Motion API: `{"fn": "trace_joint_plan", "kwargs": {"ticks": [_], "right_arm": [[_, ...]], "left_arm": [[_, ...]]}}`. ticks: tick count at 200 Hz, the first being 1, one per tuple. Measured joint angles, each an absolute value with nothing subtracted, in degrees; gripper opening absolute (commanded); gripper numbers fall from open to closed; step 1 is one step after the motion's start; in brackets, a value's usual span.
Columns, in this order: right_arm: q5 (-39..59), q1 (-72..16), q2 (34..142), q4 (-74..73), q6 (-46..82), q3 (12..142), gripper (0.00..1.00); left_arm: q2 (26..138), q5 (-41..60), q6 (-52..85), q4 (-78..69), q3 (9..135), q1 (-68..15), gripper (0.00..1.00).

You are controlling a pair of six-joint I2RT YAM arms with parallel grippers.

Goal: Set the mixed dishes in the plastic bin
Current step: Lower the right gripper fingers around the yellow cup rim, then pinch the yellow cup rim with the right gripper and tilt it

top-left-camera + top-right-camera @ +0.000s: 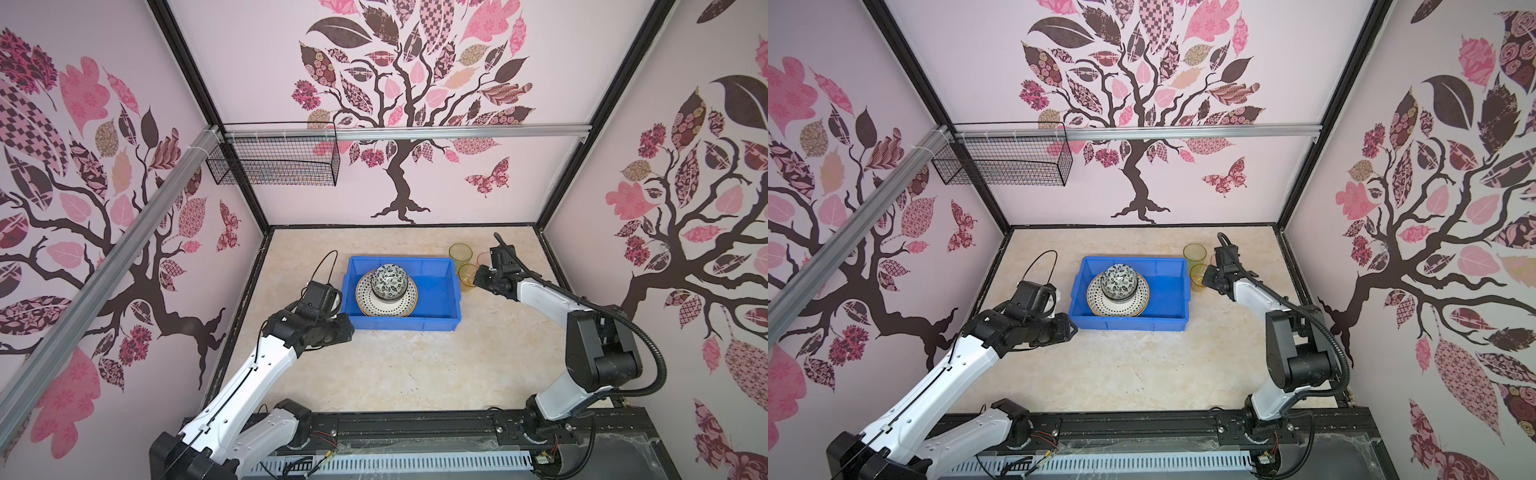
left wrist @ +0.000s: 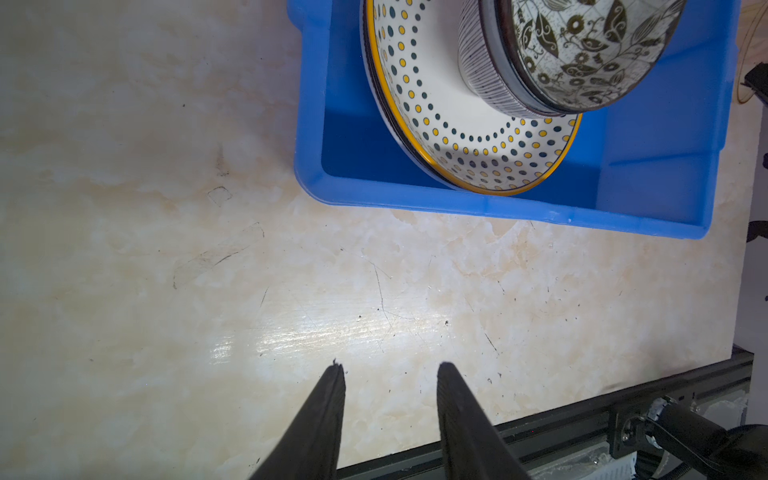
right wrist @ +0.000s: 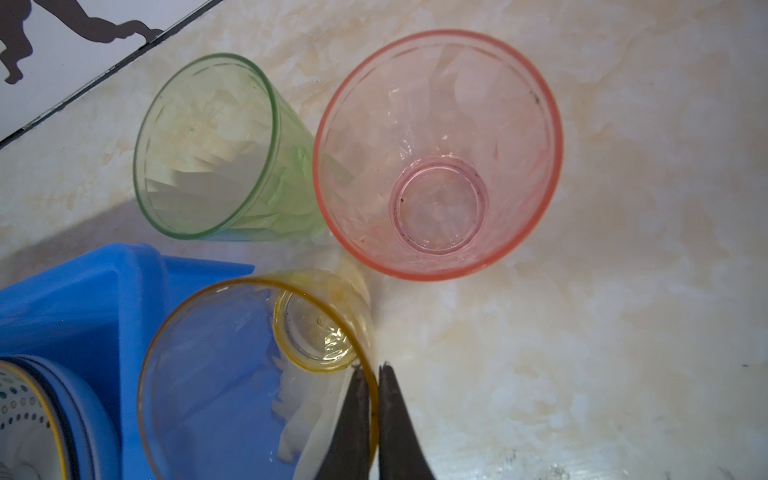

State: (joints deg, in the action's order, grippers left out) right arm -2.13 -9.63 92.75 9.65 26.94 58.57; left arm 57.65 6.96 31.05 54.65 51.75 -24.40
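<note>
The amber-yellow translucent cup (image 3: 232, 374) is pinched at its rim by the right gripper (image 3: 372, 370). One finger is set inside the wall and one outside, so the jaws are closed down to the thickness of the plastic. A thin rim grip appears to have been chosen because the cup mouth is too wide to span. Whether the cup has left the tabletop (image 3: 582, 291) cannot be told. It is found just beside the right wall of the blue plastic bin (image 3: 83, 282). The pink cup (image 3: 436, 153) and the green cup (image 3: 208, 145) stand close behind it, outside the bin.

Inside the bin (image 1: 436, 291), a dotted-rim plate (image 1: 365, 299) is laid on top of other plates. A striped bowl (image 2: 482, 70) and a black-and-white leafy bowl (image 1: 388, 280) are stacked on it. The stack is kept to the left half, and the bare right half seems to be reserved for the cups.

The left gripper (image 2: 392, 368) is held partly open and empty over the table, near the bin's front left corner, clear of the other arm. A black wire basket (image 1: 274, 162) hangs unused on the back rail.

No brand, label or legible writing is seen. Only a small unreadable moulded mark is noted in the yellow cup's base.
</note>
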Motion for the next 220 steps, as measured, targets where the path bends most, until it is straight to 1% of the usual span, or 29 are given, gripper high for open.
{"fn": "trace_joint_plan", "kwargs": {"ticks": [102,179,220], "right_arm": [[-1.9,-9.6,87.3,11.9,26.9,58.5,0.00],[-1.9,-9.7,80.9,13.7,25.8,58.5,0.00],[-1.8,-9.7,79.7,14.9,25.5,58.5,0.00]], "left_arm": [[54.9,7.0,31.1,55.1,51.7,-24.4,0.41],[53.7,7.4,31.3,55.4,51.6,-24.4,0.41],[53.7,7.6,31.3,55.5,51.7,-24.4,0.41]]}}
